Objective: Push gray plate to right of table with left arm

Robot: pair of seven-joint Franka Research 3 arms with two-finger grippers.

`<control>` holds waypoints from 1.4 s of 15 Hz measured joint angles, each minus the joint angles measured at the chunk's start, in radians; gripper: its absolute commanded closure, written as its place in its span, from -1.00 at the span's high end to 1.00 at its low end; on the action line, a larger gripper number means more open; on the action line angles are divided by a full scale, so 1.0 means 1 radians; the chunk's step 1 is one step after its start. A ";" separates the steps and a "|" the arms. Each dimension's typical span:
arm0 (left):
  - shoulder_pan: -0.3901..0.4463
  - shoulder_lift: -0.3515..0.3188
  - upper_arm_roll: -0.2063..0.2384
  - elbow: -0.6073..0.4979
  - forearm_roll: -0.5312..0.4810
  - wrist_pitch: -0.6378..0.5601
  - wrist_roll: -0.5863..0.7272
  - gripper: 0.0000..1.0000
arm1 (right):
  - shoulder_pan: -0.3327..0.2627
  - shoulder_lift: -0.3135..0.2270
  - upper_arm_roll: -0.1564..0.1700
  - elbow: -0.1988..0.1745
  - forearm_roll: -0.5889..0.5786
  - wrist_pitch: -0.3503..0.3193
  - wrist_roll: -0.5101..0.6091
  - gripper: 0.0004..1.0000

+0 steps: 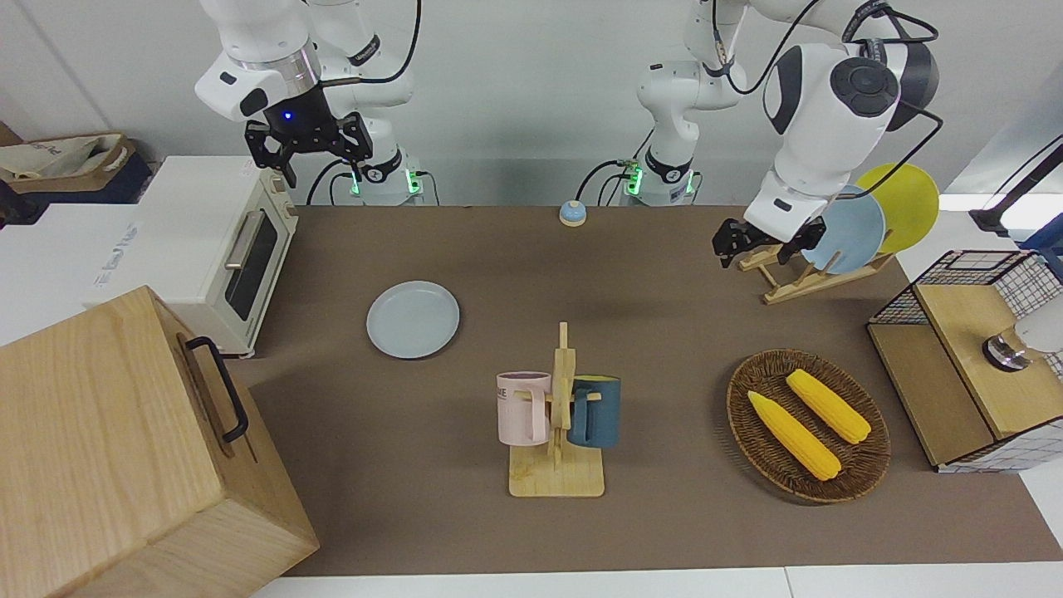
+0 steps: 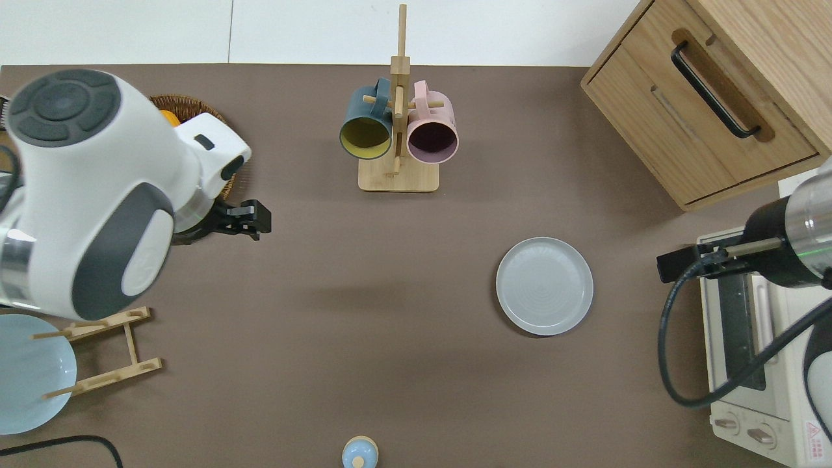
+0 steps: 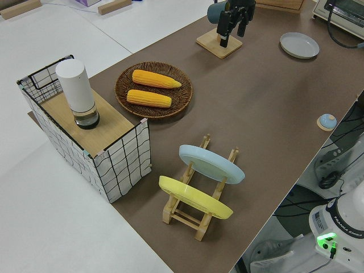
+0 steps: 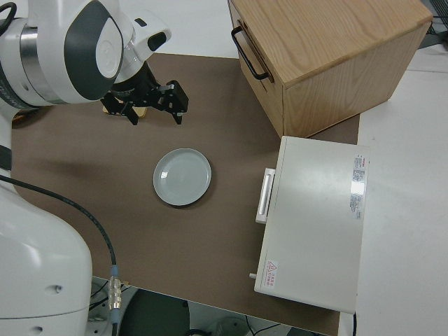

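The gray plate (image 1: 413,319) (image 2: 545,286) (image 3: 299,45) (image 4: 182,176) lies flat on the brown table (image 1: 664,531), toward the right arm's end and near the toaster oven. My left gripper (image 1: 756,249) (image 2: 253,218) (image 3: 232,28) hangs open and empty above bare table beside the wicker basket, well apart from the plate. The right arm is parked with its gripper (image 1: 311,162) open.
A mug rack (image 2: 398,130) with two mugs stands mid-table, farther from the robots than the plate. Toward the right arm's end are a toaster oven (image 1: 228,249) and a wooden drawer box (image 1: 124,448). A corn basket (image 1: 807,425), a plate rack (image 1: 830,257) and a bell (image 1: 572,213) also stand here.
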 measured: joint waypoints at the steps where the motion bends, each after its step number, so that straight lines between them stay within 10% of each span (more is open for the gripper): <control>1: 0.012 -0.007 0.000 -0.003 0.000 0.000 0.005 0.99 | 0.000 0.000 0.000 0.000 0.000 0.000 0.000 0.97; 15: 0.035 -0.287 -0.013 -0.463 -0.050 0.257 0.111 1.00 | 0.000 0.000 0.000 0.000 0.000 0.000 0.000 0.97; 21: 0.036 -0.306 -0.009 -0.489 -0.115 0.316 0.133 0.99 | 0.000 0.000 0.000 0.000 0.000 0.000 0.000 0.97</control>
